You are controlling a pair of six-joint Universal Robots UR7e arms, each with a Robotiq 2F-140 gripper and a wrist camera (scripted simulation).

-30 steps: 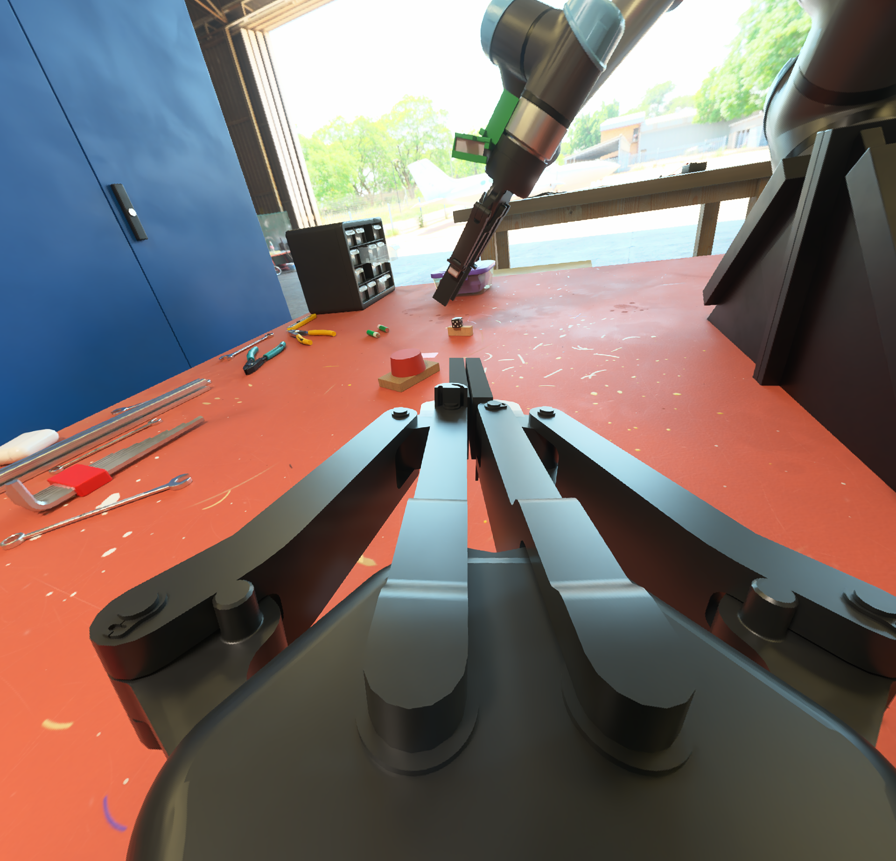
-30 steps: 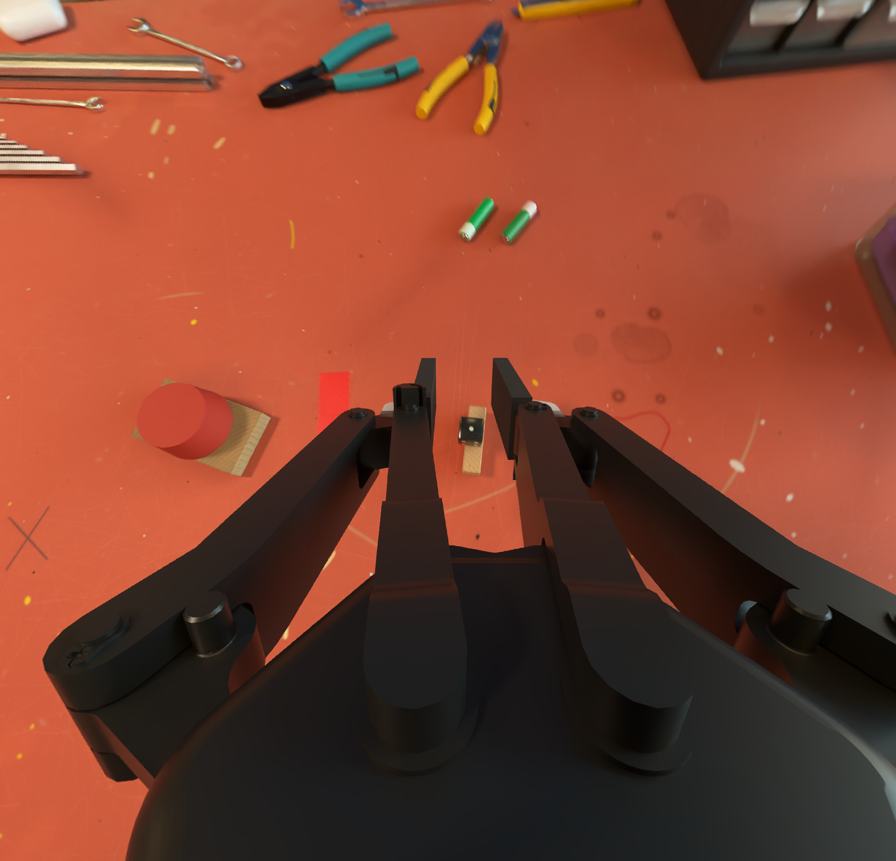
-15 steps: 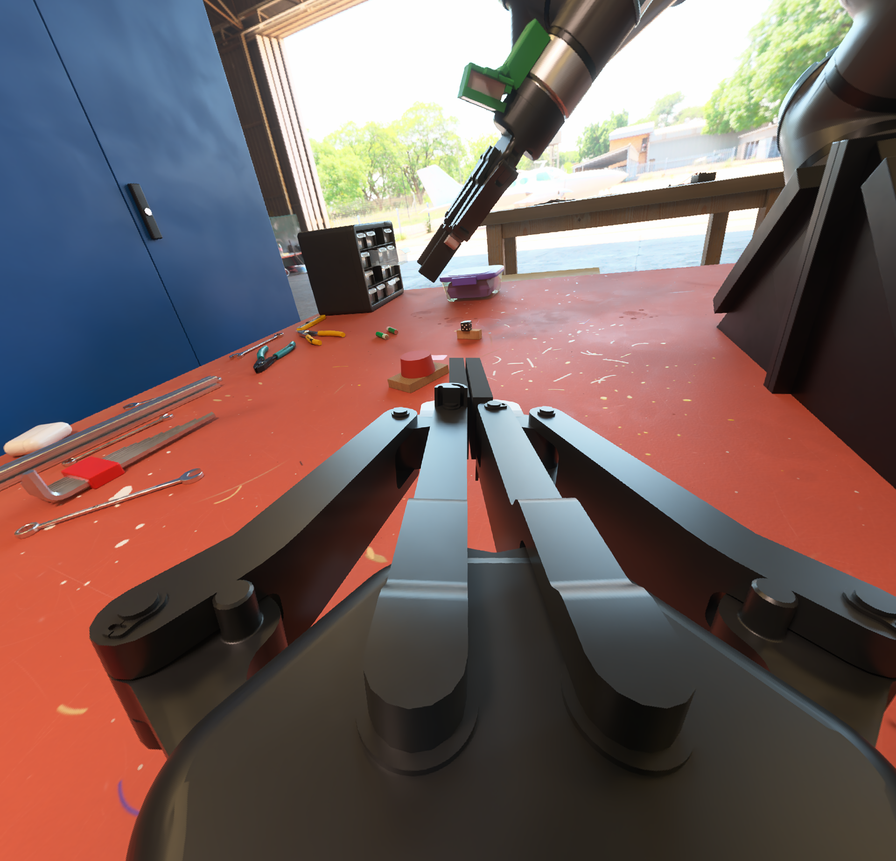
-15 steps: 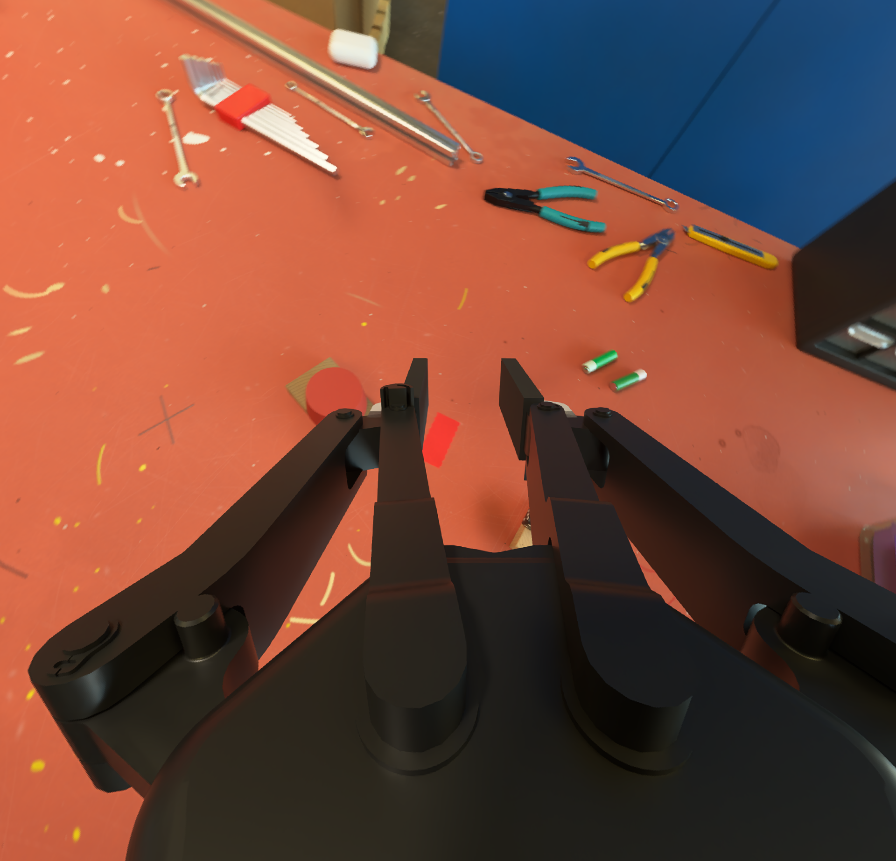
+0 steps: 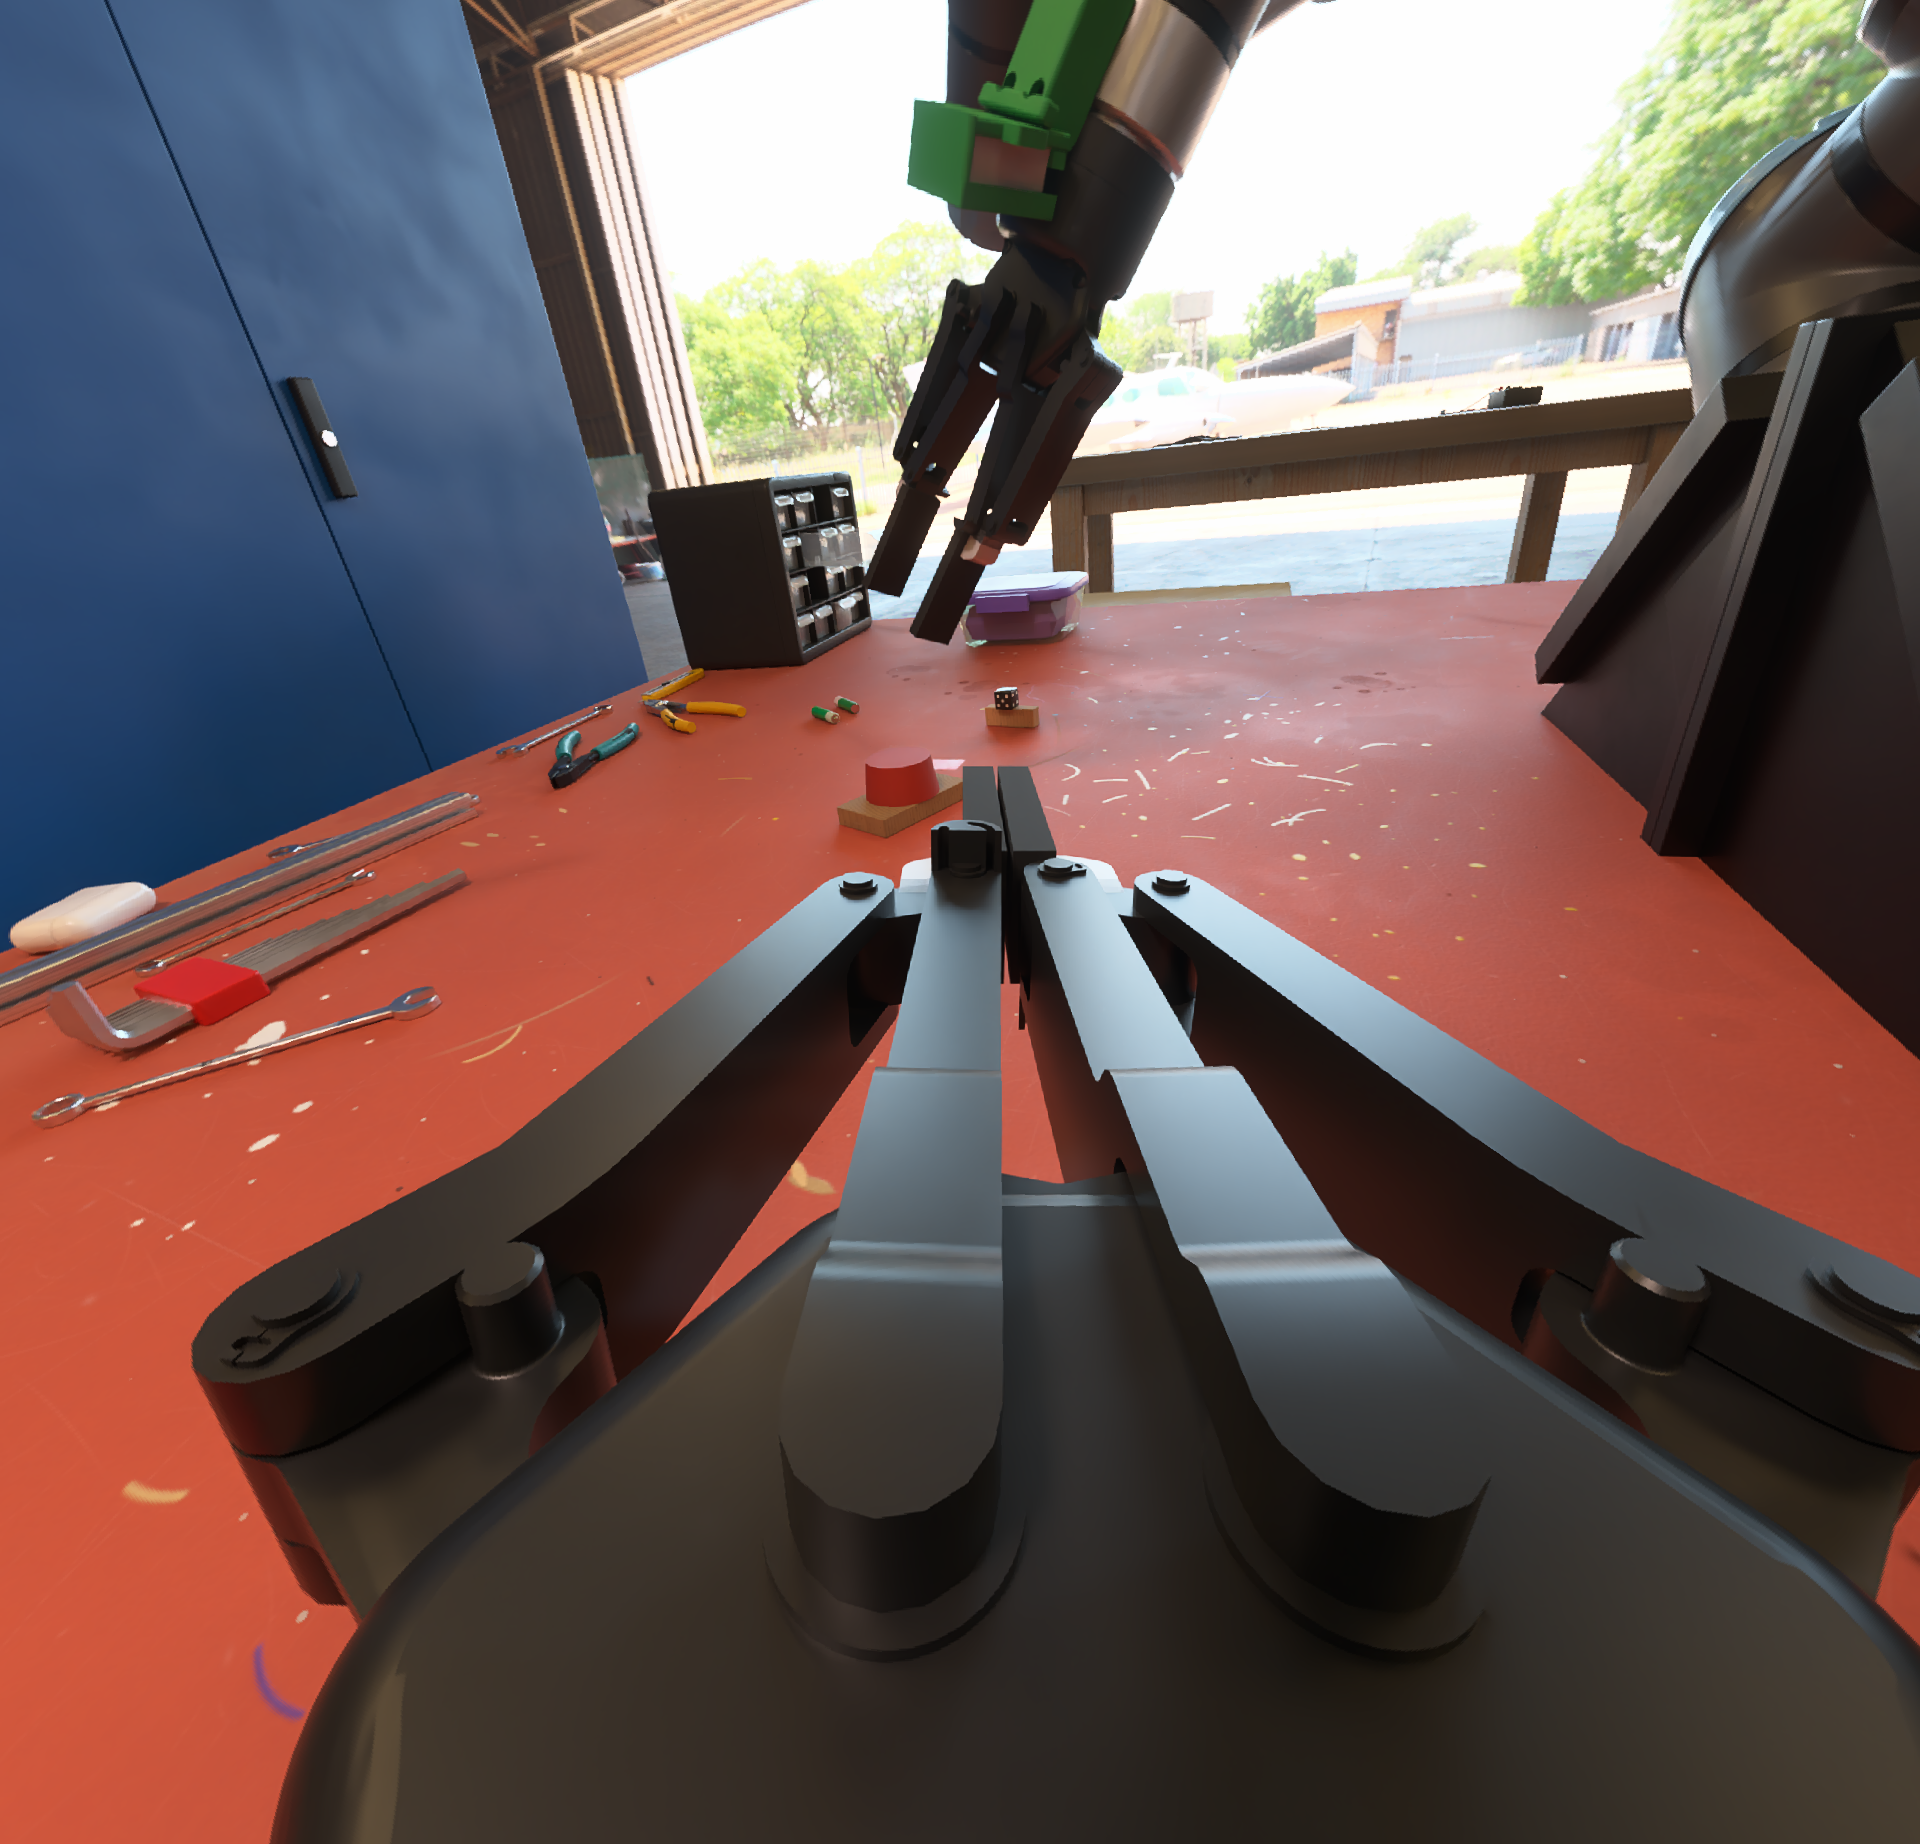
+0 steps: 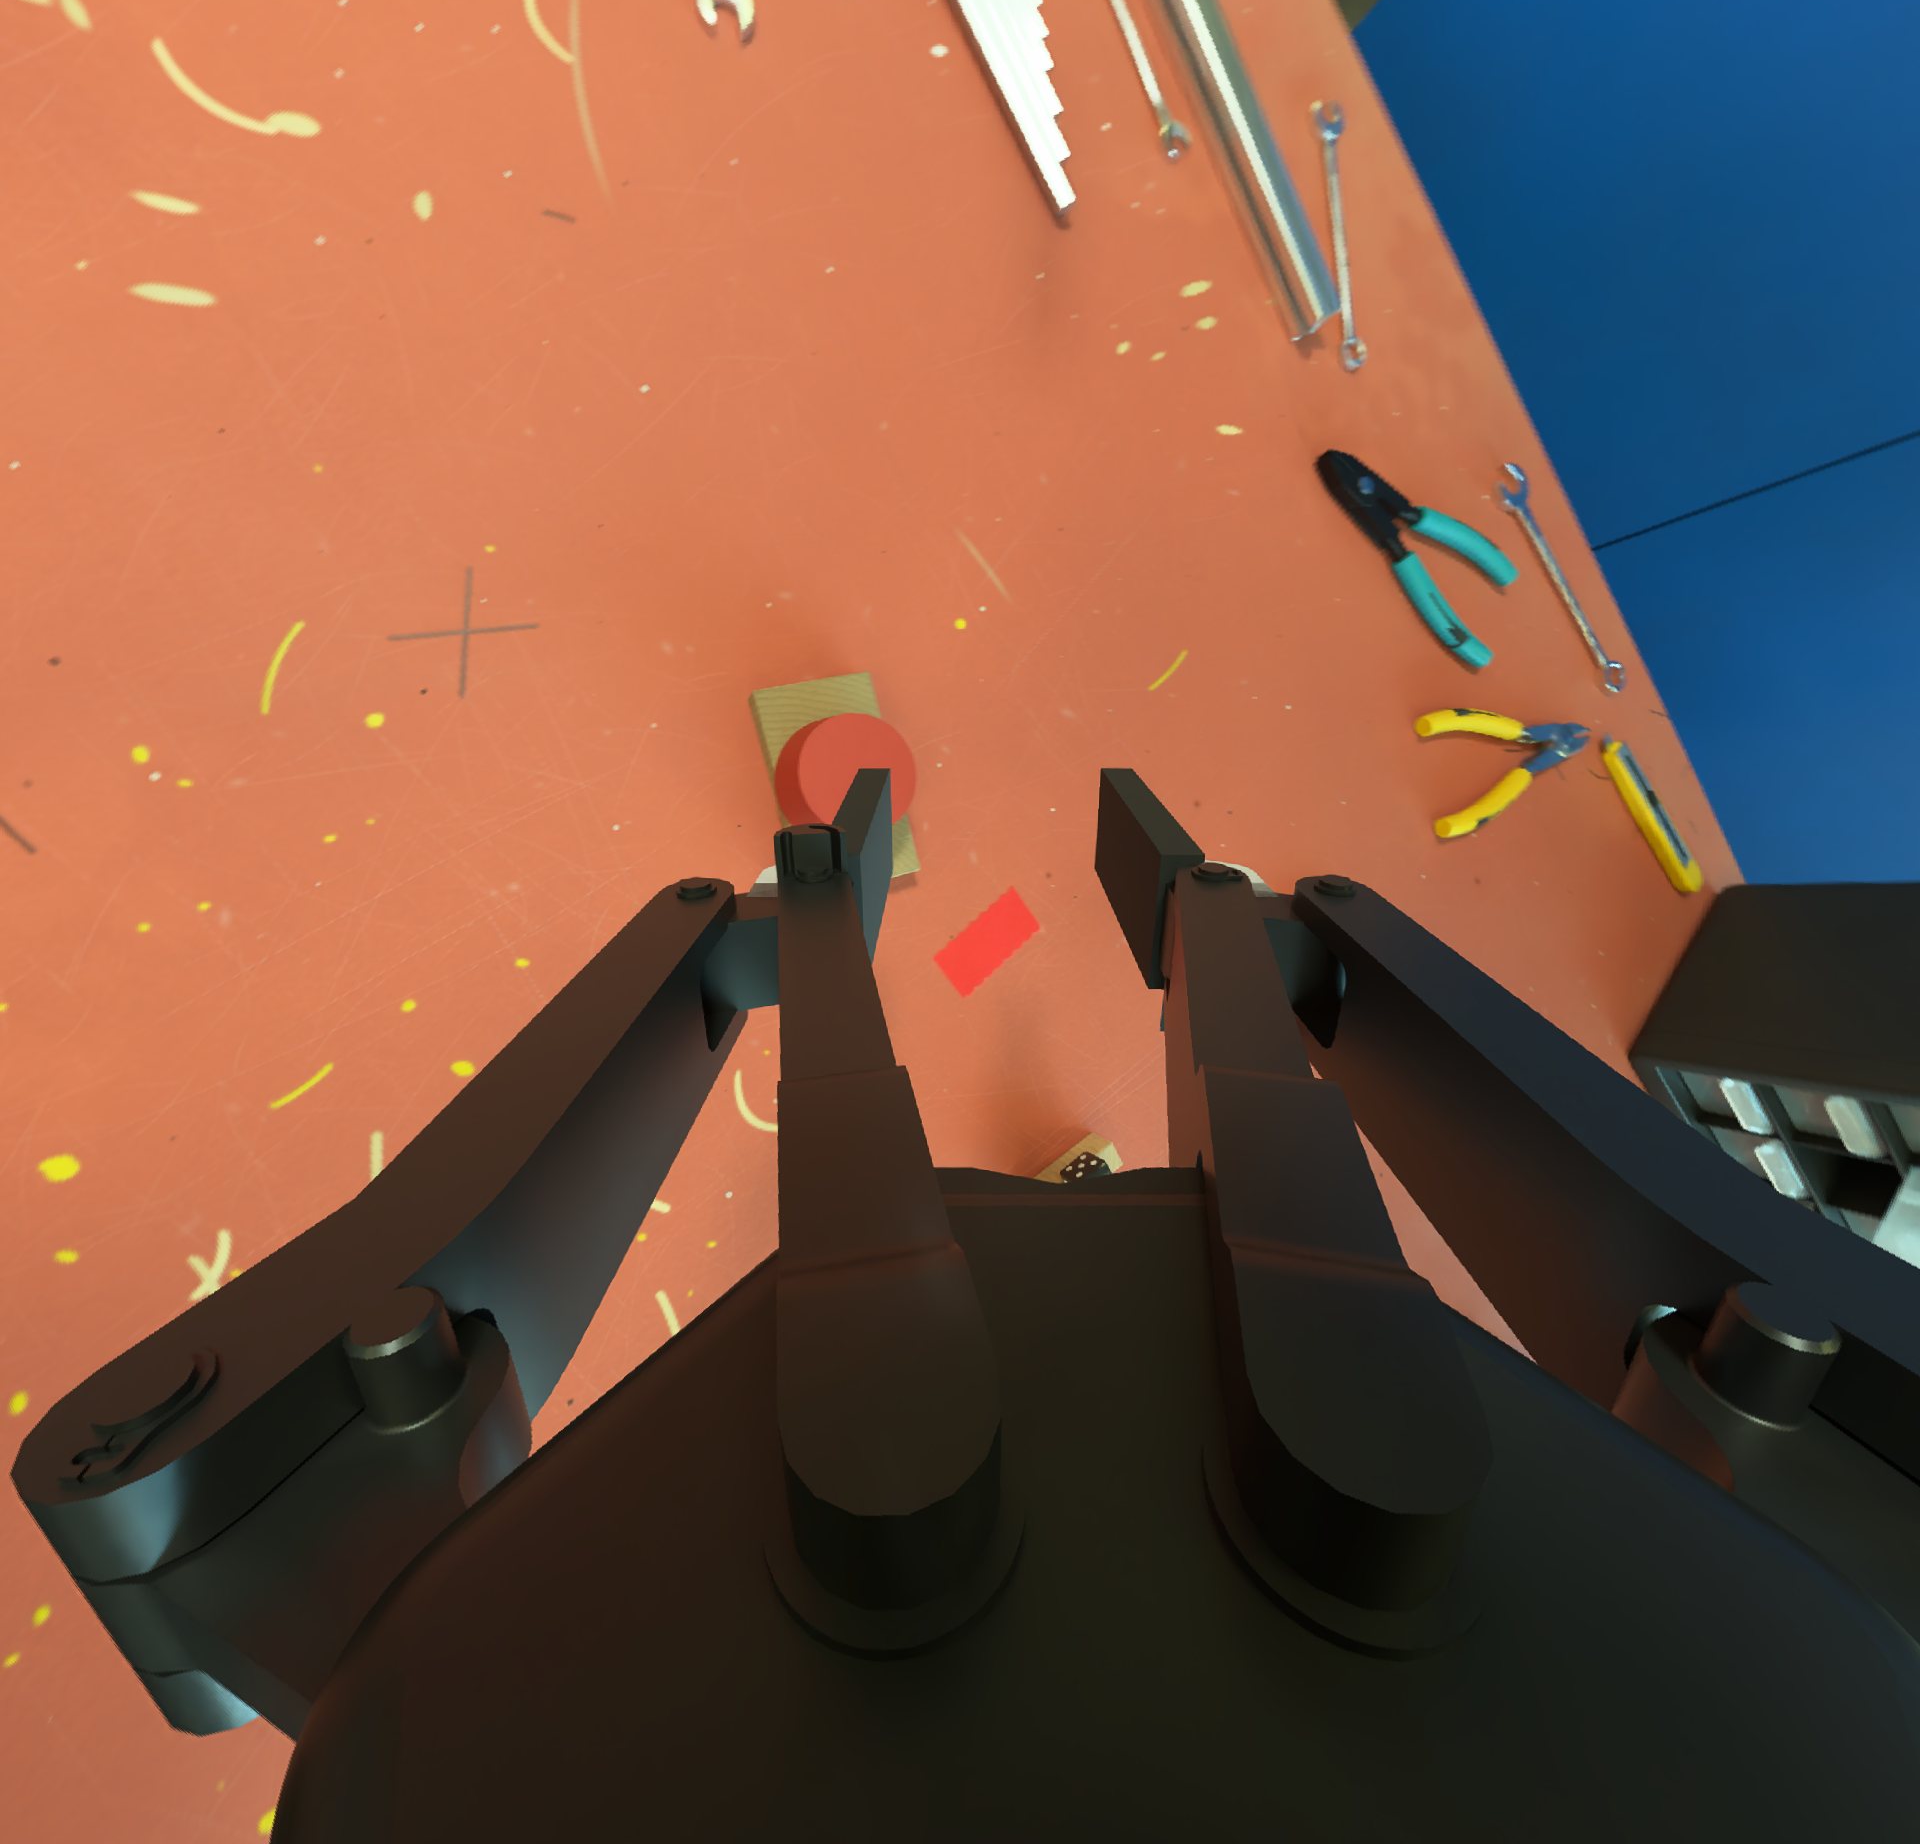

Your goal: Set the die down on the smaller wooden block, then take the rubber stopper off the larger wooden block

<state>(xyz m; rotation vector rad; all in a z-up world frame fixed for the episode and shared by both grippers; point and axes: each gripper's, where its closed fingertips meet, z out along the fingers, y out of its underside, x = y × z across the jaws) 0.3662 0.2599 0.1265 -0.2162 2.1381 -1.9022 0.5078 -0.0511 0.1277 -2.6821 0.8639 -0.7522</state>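
A black die (image 5: 1005, 697) sits on the smaller wooden block (image 5: 1012, 718), far ahead in the left wrist view; both peek out near my right gripper's palm, the die (image 6: 1081, 1166) on the block (image 6: 1099, 1152). A red rubber stopper (image 5: 900, 776) stands on the larger wooden block (image 5: 894, 814); in the right wrist view the stopper (image 6: 831, 768) and its block (image 6: 805, 701) lie just beyond my left fingertip. My right gripper (image 6: 992, 838) is open and empty above the table; it shows in the left wrist view (image 5: 920, 599). My left gripper (image 5: 1004, 807) is shut and empty, low over the table.
A red tape patch (image 6: 985, 939) lies between the blocks. Teal pliers (image 6: 1429, 558), yellow pliers (image 6: 1496, 768), a yellow knife (image 6: 1652, 815), wrenches (image 6: 1558, 579), hex keys (image 5: 208, 984), green batteries (image 5: 834, 709), a black drawer cabinet (image 5: 764, 568) and a purple box (image 5: 1023, 610) stand around. A dark robot base (image 5: 1766, 651) is at the right.
My right gripper rose off the die, left it on the small block, swung toward the red stopper and opened wider. My left gripper stayed shut and barely moved.
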